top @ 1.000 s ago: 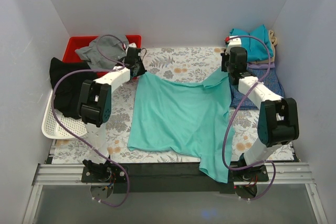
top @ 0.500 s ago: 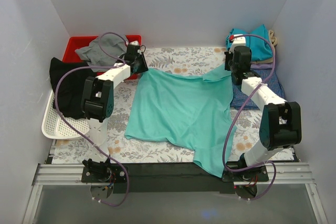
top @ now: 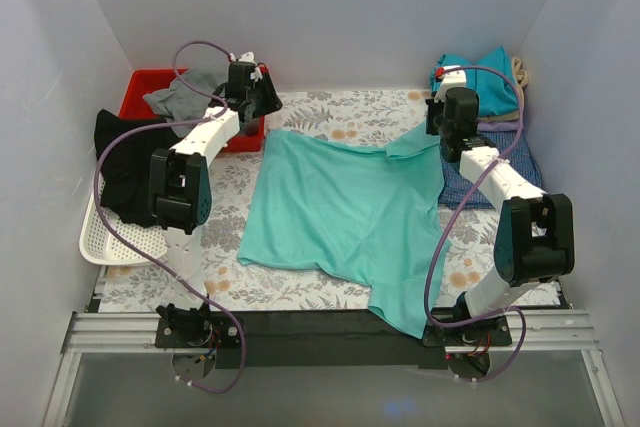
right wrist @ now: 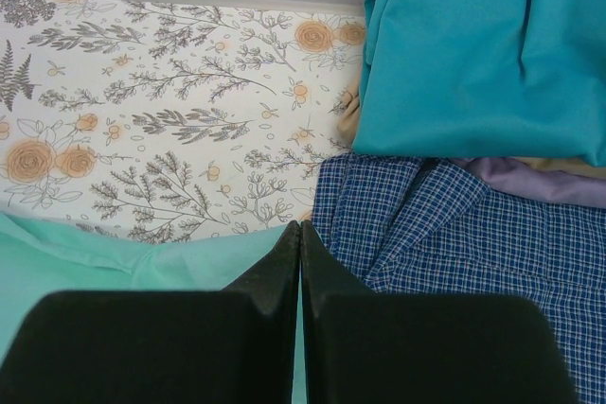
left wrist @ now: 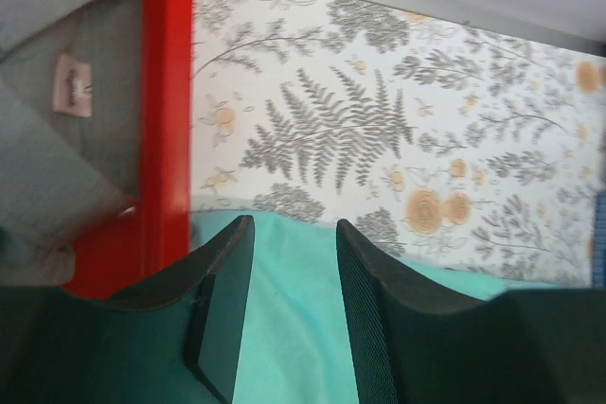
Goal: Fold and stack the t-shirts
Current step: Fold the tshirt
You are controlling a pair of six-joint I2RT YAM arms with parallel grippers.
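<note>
On the floral table (top: 350, 112) the mint-green tee (top: 345, 212) lies spread, one hem corner spilling over the near edge. The right gripper (right wrist: 300, 234) pinches its far right corner beside the blue check shirt (right wrist: 454, 262). The left gripper (left wrist: 294, 226) hovers agape above the far left corner. A one-sided pull would likely skew the cloth or slide more of it off the edge.

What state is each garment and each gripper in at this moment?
mint-green cloth t-shirt: unfolded, spread out, far-right corner lifted
left gripper: open, over the shirt's far-left corner
right gripper: shut on the shirt's far-right corner
teal-blue shirt: folded, lying on top of others
blue check shirt: lying lower than the teal-blue one
grey garment: crumpled in red plastic bin
</note>
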